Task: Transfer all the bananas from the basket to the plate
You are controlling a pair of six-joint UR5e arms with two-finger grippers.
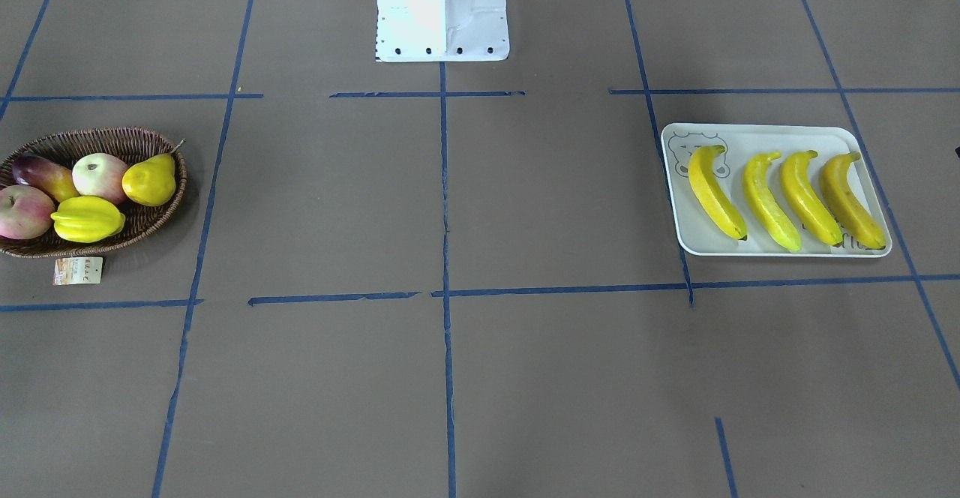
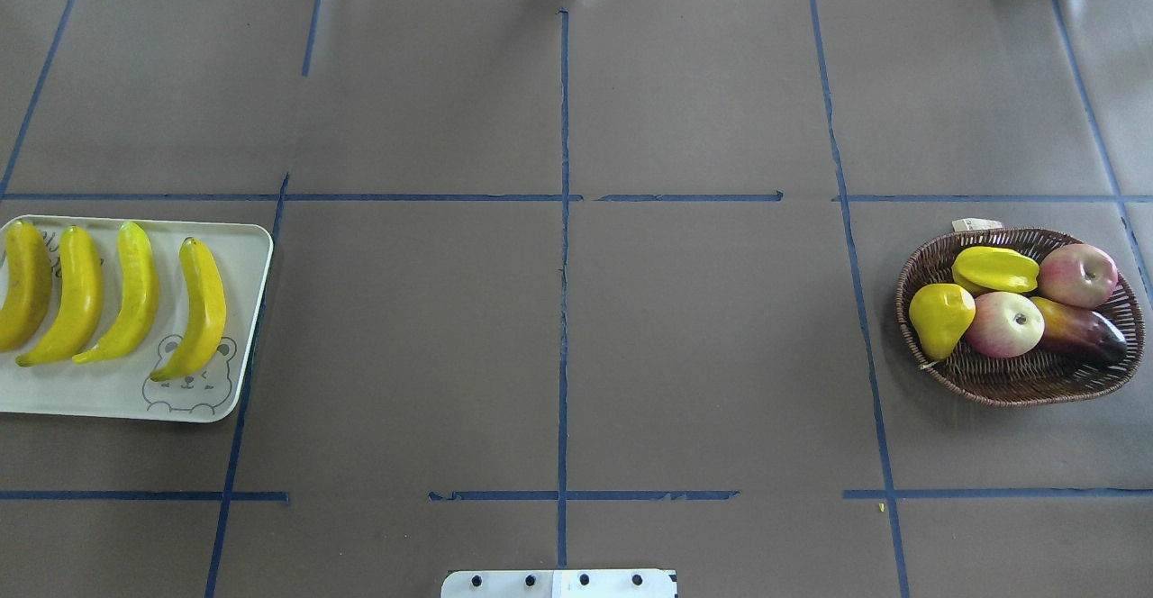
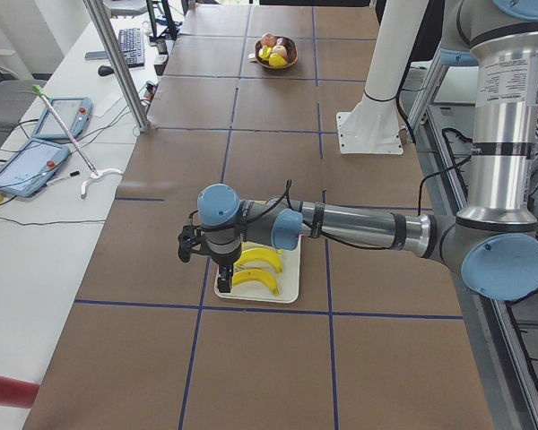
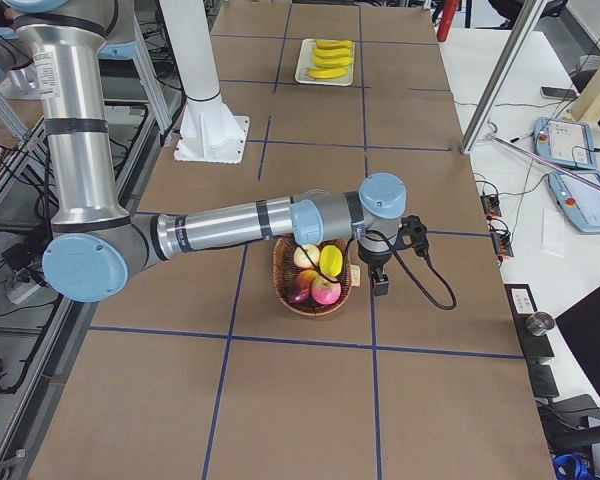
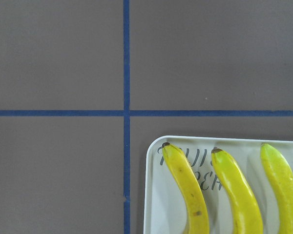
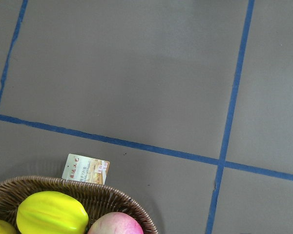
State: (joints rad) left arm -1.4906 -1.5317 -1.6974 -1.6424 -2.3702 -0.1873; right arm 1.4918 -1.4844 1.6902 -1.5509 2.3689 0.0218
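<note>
Several yellow bananas point(image 1: 769, 202) lie side by side on the white plate point(image 1: 750, 134) with the bear drawing; the same bananas point(image 2: 135, 292) and plate point(image 2: 252, 310) show at the overhead view's left edge. No banana shows in the woven basket point(image 1: 112, 138), which sits at the opposite end of the table. My left gripper point(image 3: 224, 287) hangs over the plate's outer end, and I cannot tell whether it is open or shut. My right gripper point(image 4: 382, 287) hangs beside the basket point(image 4: 280, 280), its state likewise unclear. Neither wrist view shows fingers.
The basket point(image 2: 1018, 382) holds a starfruit point(image 2: 995, 267), a pear point(image 2: 939, 314), two apples and a dark mango point(image 2: 1081, 332). Its paper tag point(image 6: 85, 168) lies on the brown mat outside the rim. The white robot base point(image 1: 442, 10) stands mid-table at the robot's side.
</note>
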